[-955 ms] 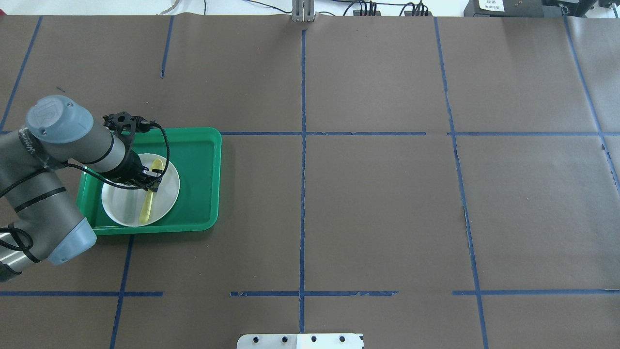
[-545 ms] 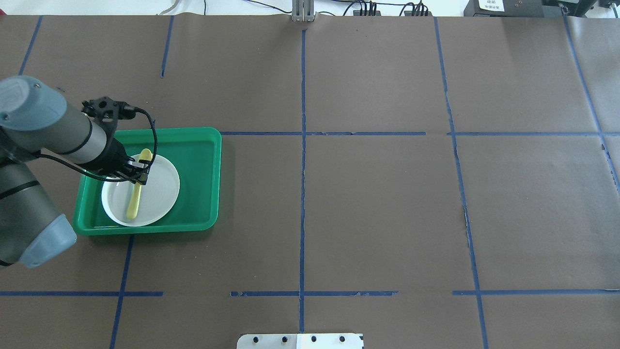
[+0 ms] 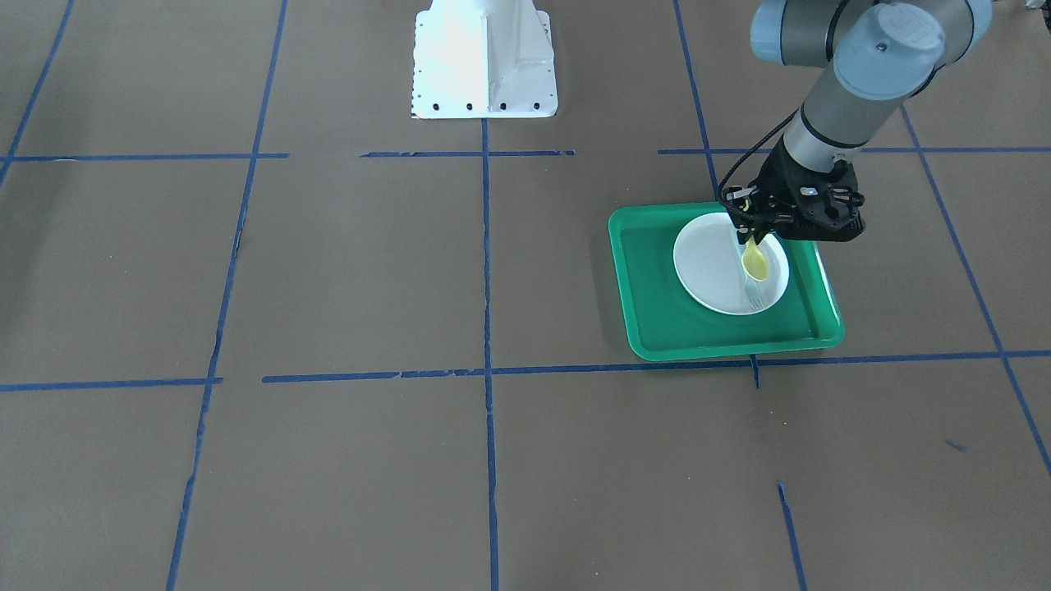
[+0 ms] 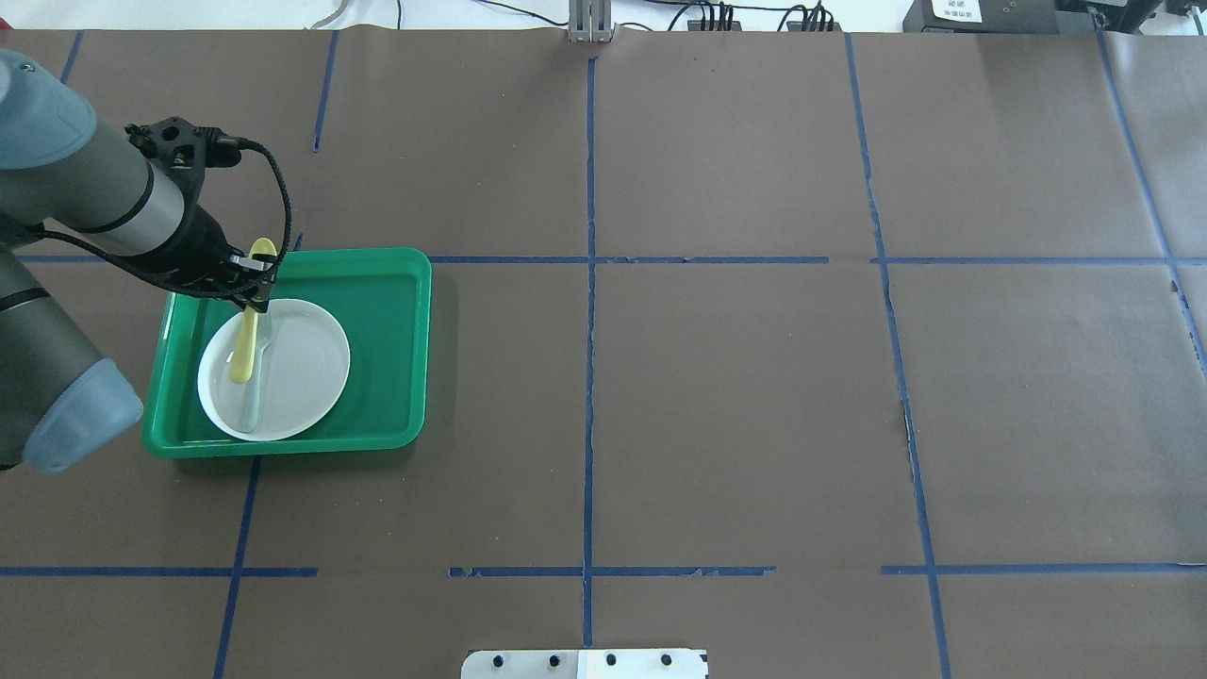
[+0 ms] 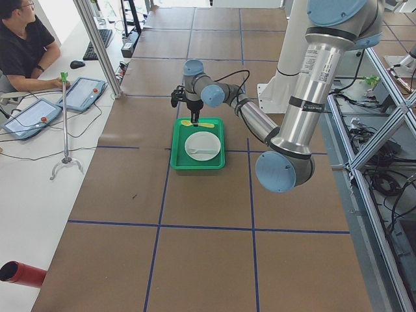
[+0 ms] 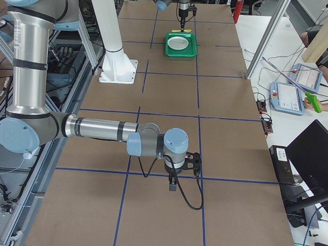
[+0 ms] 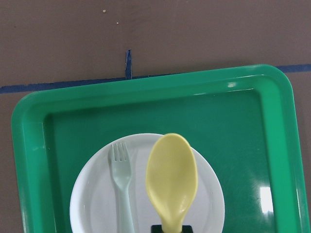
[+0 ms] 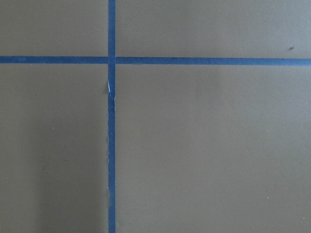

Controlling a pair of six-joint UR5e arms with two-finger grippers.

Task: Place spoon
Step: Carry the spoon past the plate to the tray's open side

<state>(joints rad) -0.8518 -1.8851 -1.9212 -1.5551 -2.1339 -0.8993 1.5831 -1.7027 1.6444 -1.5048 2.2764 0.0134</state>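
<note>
The yellow spoon [image 4: 247, 347] is clamped at mid-handle in my left gripper [image 4: 256, 284], which is shut on it. It hangs above the white plate [image 4: 306, 363] in the green tray [image 4: 391, 311]. The left wrist view shows the spoon's bowl [image 7: 172, 179] over the plate [image 7: 209, 204], beside a pale fork [image 7: 121, 184] that lies on it. The front view shows the spoon [image 3: 755, 261] below the gripper [image 3: 751, 232]. My right gripper [image 6: 173, 183] shows only in the exterior right view, low over bare table. I cannot tell whether it is open or shut.
The pale fork [image 4: 256, 401] lies on the plate's left part. The tray [image 3: 657, 328] sits on brown paper crossed by blue tape lines [image 4: 590, 377]. The robot's white base plate [image 3: 483, 57] is at the near table edge. An operator [image 5: 23, 45] sits beyond the table's end.
My left gripper has moved toward the tray's far left corner and up with the spoon in it. The fork on the plate now shows.
</note>
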